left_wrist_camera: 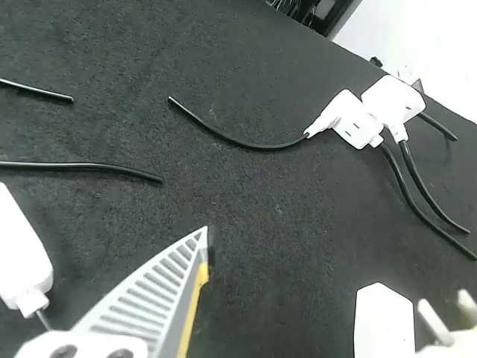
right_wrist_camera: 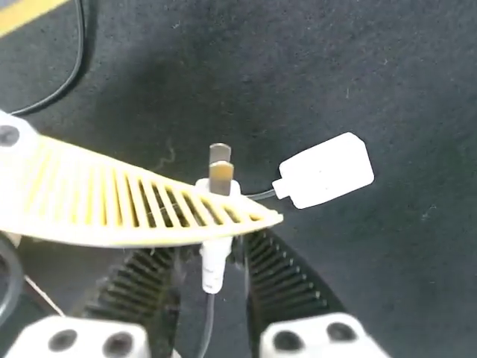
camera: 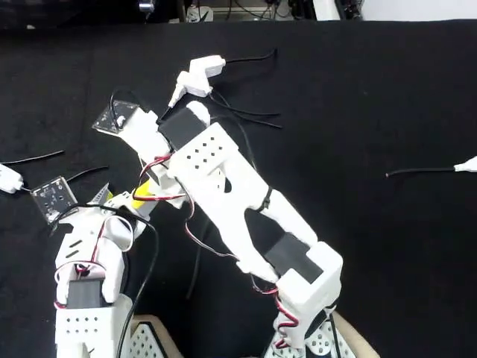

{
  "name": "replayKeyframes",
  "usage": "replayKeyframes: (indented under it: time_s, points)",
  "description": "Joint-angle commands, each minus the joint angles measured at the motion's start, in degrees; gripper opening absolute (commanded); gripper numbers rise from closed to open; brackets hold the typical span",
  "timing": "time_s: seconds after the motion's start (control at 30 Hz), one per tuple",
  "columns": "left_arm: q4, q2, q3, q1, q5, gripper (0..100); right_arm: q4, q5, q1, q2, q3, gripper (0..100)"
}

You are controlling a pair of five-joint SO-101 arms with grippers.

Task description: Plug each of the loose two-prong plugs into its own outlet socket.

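**Crossed arms, a low grip, a block free to slide**

At the far left edge of the table (camera: pixel 358 112) lies a loose white plug (camera: pixel 9 179), well apart from everything else. Next is the left arm (camera: pixel 89 261). The left jaws are wide open. Part of that arm lies straight across the held plug (right_wrist_camera: pixel 218 179), so a forward push could snag there.

The right jaws are clamped narrow on that plug, low by its cord end, with the prongs pointing away. Gripped so low, it may pivot under insertion force.

Just beside the prongs sits a white cord-end block (right_wrist_camera: pixel 324 170). It looks unrestrained and could skid away.

Farther right, the trailing cords of a joined pair (camera: pixel 200 74) might catch an arm. Another white cord end (camera: pixel 467 165) lies at the right edge.
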Motion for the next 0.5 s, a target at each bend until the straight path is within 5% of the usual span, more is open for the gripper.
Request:
replayKeyframes:
  time_s: [0.0,0.47]
  points:
    - [0.7,0.3,0.8,0.8,-0.5,54,1.4,-0.4,-2.5,-3.6,-0.3,1.1]
    - [0.9,0.4,0.8,0.8,-0.5,54,1.4,-0.5,-2.6,-10.5,3.5,1.1]
